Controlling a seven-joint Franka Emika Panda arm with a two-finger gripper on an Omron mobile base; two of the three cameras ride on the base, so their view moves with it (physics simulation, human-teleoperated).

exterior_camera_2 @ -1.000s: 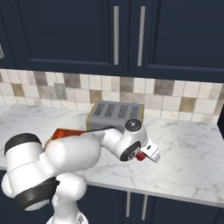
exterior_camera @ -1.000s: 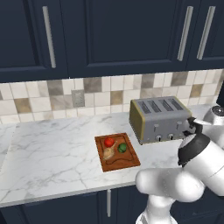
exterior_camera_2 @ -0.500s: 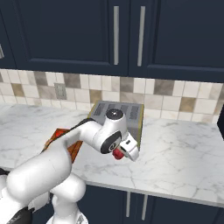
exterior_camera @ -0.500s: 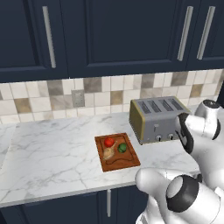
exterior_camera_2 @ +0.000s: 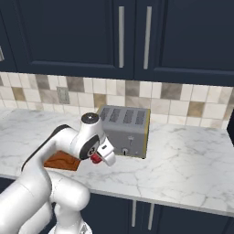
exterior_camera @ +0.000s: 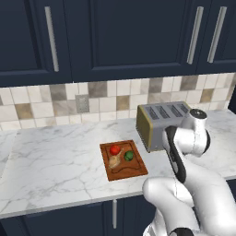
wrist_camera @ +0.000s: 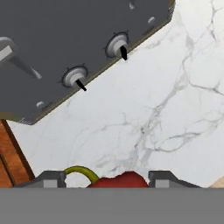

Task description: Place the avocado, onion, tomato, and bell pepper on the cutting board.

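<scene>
The reddish-brown cutting board [exterior_camera: 133, 171] lies on the counter left of the toaster. On it rest the red tomato [exterior_camera: 115, 150], the dark green avocado [exterior_camera: 128, 156] and the pale onion [exterior_camera: 113, 162]. My gripper [exterior_camera_2: 98, 157] hangs above the counter in front of the toaster's left end, shut on the red bell pepper [exterior_camera_2: 95, 159]. In the hand view the bell pepper [wrist_camera: 119, 180] with its curved green stem sits between the fingertips [wrist_camera: 50, 180] of my gripper [wrist_camera: 109, 182]. A strip of the cutting board [wrist_camera: 10, 161] shows at the left edge there, and the cutting board [exterior_camera_2: 61, 161] lies just left of the gripper.
A grey four-slot toaster [exterior_camera: 161, 123] stands right of the board; the toaster [wrist_camera: 65, 48] shows its front knobs close above the gripper. A tiled backsplash [exterior_camera: 92, 99] and dark cabinets rise behind the white marble counter [exterior_camera_2: 183, 169], which runs on to the right.
The arm has swung left along the toaster's front with the bell pepper, from past the toaster's right end to near the board's right edge.
</scene>
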